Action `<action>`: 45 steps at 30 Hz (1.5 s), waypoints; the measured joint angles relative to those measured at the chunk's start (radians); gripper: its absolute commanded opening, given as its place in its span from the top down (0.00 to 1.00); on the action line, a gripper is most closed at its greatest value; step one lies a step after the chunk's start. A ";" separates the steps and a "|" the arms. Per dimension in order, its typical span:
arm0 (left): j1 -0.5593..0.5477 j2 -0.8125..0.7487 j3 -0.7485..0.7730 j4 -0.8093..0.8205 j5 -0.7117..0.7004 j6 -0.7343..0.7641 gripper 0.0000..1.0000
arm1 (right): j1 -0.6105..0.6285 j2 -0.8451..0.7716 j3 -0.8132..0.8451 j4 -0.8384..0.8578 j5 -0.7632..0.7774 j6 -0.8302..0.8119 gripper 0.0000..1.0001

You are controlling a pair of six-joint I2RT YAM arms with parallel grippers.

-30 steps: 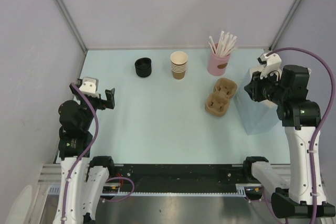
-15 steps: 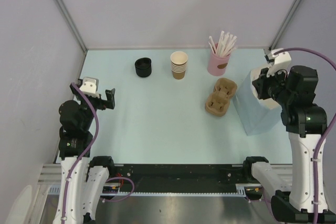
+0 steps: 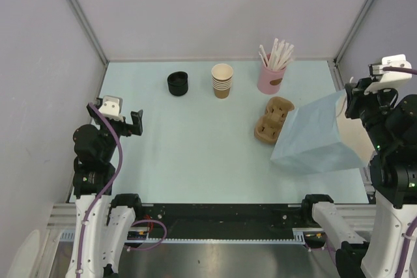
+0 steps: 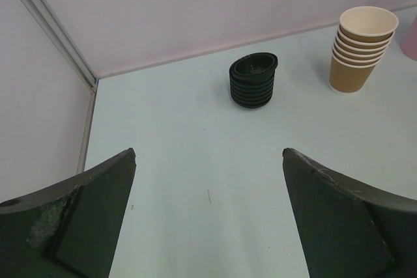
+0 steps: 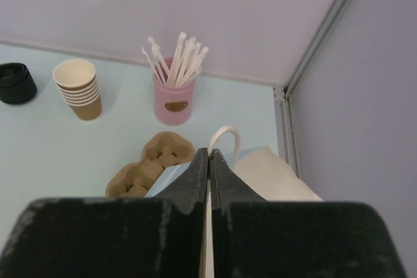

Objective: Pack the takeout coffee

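The takeout coffee shows nowhere as a lidded cup; I see only the stack of brown cups (image 3: 222, 81) and the black lids (image 3: 177, 83), side by side at the far side of the bench (image 3: 195, 148). I judge such a cup light and thin-walled, easily crushed, so I would grip it gently round the body, below the rim.

My right claw (image 5: 208, 155) is pinched tight on the handle of the blue paper bag (image 3: 313, 138), which tilts beside the cardboard carrier (image 3: 273, 120). The bag's inside is hidden from me, and the carrier's wells are empty. The pink cup (image 3: 269, 78) holds white sticks. My left claw (image 4: 208, 157) hangs wide, holding nothing.
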 measured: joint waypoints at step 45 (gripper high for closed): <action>0.001 0.056 -0.016 0.016 -0.029 0.011 0.00 | 0.887 0.724 0.454 0.016 -0.071 -0.153 1.00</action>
